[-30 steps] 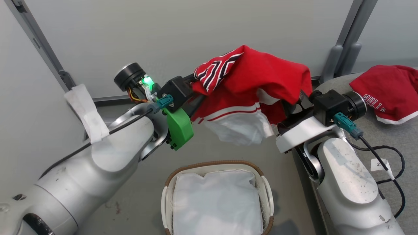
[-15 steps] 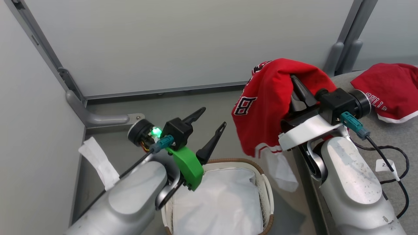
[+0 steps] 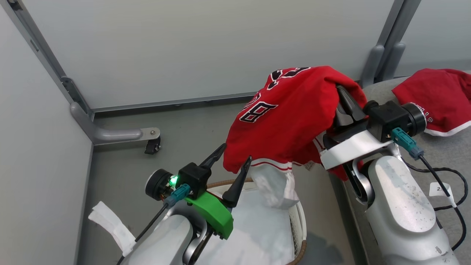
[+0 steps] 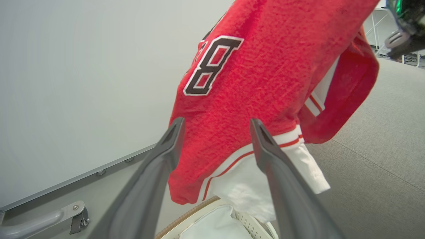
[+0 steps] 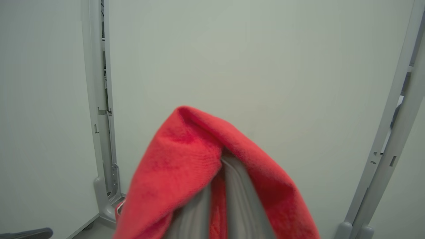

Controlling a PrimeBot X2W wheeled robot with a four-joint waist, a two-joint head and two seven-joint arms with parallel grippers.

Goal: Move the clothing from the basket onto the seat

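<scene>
Clothing (image 3: 290,117) in hand: one red jersey (image 4: 265,83), black-and-white number showing, hanging in the air just left of the seat (image 3: 452,151) and above the far right of the basket (image 3: 301,221). It is draped over the right gripper (image 3: 344,101); in the right wrist view its two fingers (image 5: 239,205) lie closed together with red cloth pinched between them. White cloth (image 3: 274,186) below the striped hem dangles to the basket's far rim; touching or just clear, I cannot tell.

Left gripper (image 3: 236,152): fingers spread wide, nothing in them, tips right at the jersey's hem. Contact cannot be judged.

A second red garment (image 3: 438,92) lies on the seat, far right.

Step in hand, as I read it: carry the jersey right onto the grey cushion. Notes for doing it well:
- Raise it first, so the dangling white cloth clears the basket rim and the seat's left edge instead of dragging.
- Draw the left gripper back from the hem before the swing; a fingertip could snag loose cloth.
- Set down on bare cushion left of the second red garment, low enough that most of the cloth rests before the fingers part.
- The jersey is draped over a finger as well as pinched, so it may cling on release; a short pull-back should slide it off.
</scene>
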